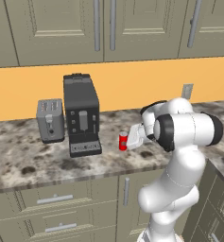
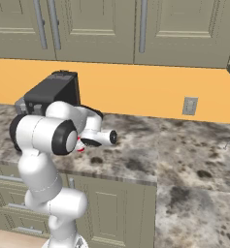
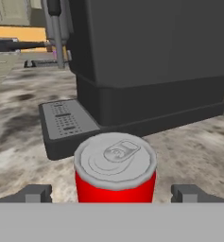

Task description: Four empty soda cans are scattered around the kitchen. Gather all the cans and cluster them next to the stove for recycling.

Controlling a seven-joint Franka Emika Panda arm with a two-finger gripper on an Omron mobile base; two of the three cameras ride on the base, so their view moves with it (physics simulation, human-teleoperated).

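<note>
A red soda can (image 3: 116, 172) with a silver top stands upright on the marbled counter (image 1: 23, 160), just right of a black coffee machine (image 1: 81, 113). My gripper (image 3: 112, 193) is open. One fingertip (image 3: 35, 193) sits to each side of the can, with a gap on both sides. From the left base view the gripper (image 1: 127, 140) reaches in from the right and partly covers the can (image 1: 123, 141). In the right base view only a red sliver of the can (image 2: 80, 147) peeks from behind the arm. The other cans and the stove are out of view.
A grey toaster (image 1: 50, 120) stands left of the coffee machine, whose drip tray (image 3: 66, 124) lies to the left of the can. Upper cabinets (image 1: 61, 28) hang above the orange backsplash. A wall outlet (image 2: 189, 105) is to the right, above bare counter (image 2: 184, 145).
</note>
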